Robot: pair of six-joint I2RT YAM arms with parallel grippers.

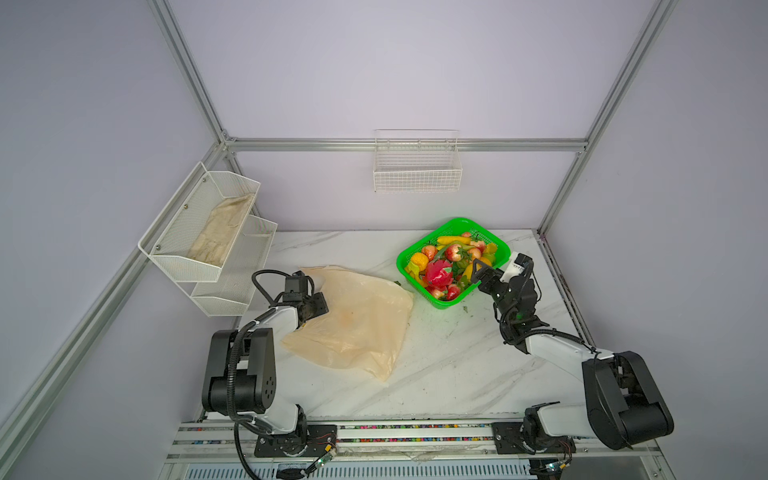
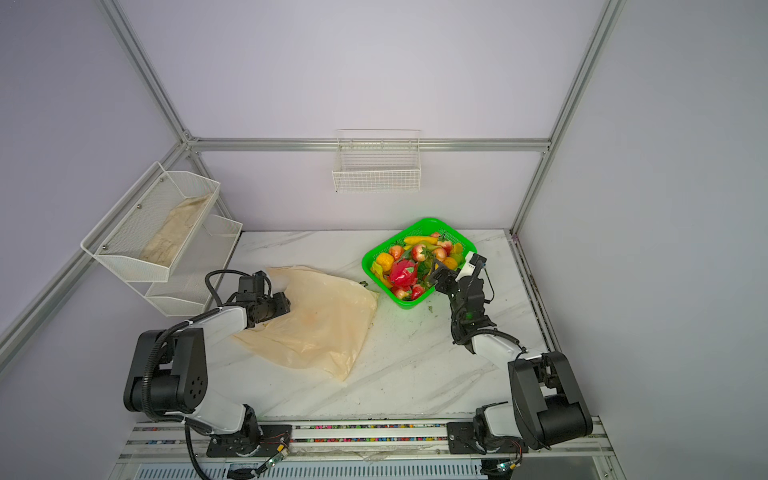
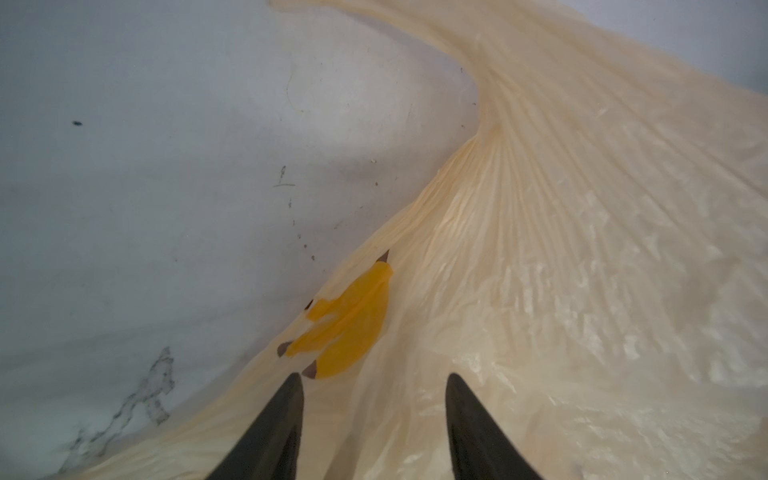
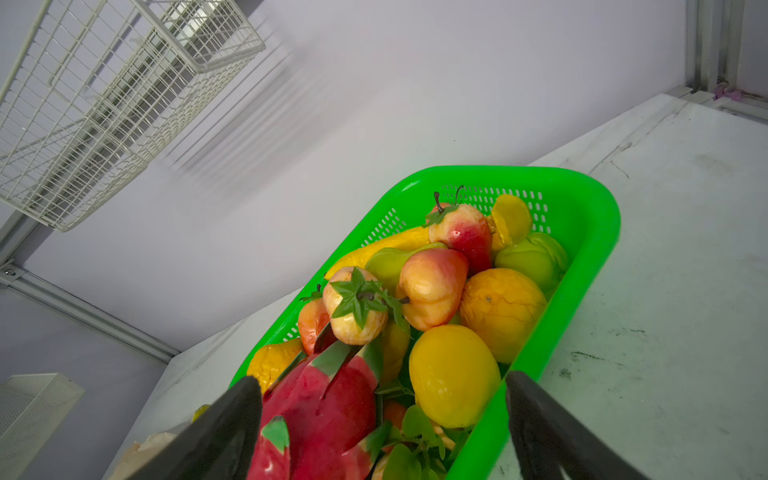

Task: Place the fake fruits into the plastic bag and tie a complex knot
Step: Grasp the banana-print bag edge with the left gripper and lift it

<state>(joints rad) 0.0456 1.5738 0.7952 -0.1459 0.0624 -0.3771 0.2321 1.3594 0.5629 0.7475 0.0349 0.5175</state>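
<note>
The plastic bag (image 1: pixel 353 320) (image 2: pixel 316 320) lies flat and crumpled on the left half of the marble table. My left gripper (image 3: pixel 374 376) is pressed down onto its near-left edge, beside a yellow banana print (image 3: pixel 349 324). Its fingers stand apart with bag film (image 3: pixel 540 249) lying between them. In both top views the wrist hides those fingertips. The fake fruits are heaped in a green basket (image 1: pixel 453 224) at the back right. My right gripper (image 1: pixel 478 274) (image 4: pixel 380 378) is open at the basket's near-right rim, spanning a pink dragon fruit (image 4: pixel 328 399) and a yellow lemon (image 4: pixel 453 374). No knot shows.
A white two-tier mesh shelf (image 1: pixel 208 249) hangs on the left wall holding a pale cloth-like piece (image 1: pixel 220 232). A white wire basket (image 1: pixel 417 166) hangs on the back wall. Bare marble table (image 1: pixel 457 365) lies between the bag and my right arm.
</note>
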